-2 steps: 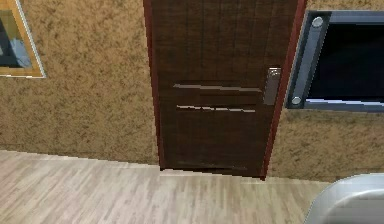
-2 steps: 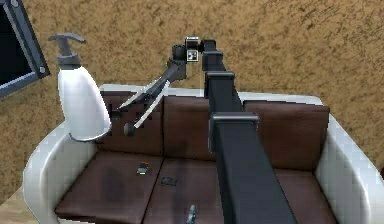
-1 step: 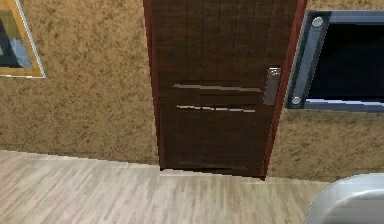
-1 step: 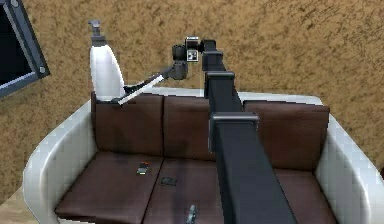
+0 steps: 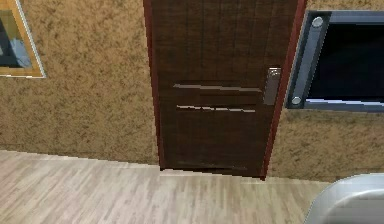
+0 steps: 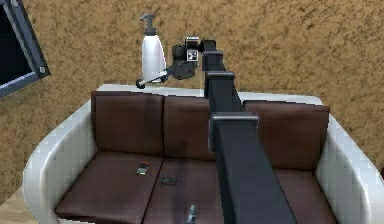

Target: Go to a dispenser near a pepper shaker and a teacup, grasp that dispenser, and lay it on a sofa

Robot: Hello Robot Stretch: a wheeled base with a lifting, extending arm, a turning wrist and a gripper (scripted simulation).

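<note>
Item: white dispenser point(image 6: 152, 48), upper centre-left of the arm side view, hanging upright from the gripper point(image 6: 157, 76), which holds it above the brown sofa point(image 6: 120, 170); step judged: laying down; next move likely calls for lowering it onto the seat cushions.

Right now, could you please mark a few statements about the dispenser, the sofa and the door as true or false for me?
1. The hand holds a white dispenser clear of every surface. True.
2. The dispenser lies on the sofa. False: it hangs at the hand, clear of the sofa.
3. The sofa's cushions are brown. True.
4. The door stands wide open. False: it is shut.
5. Small dark things lie on the sofa's seat. True.
</note>
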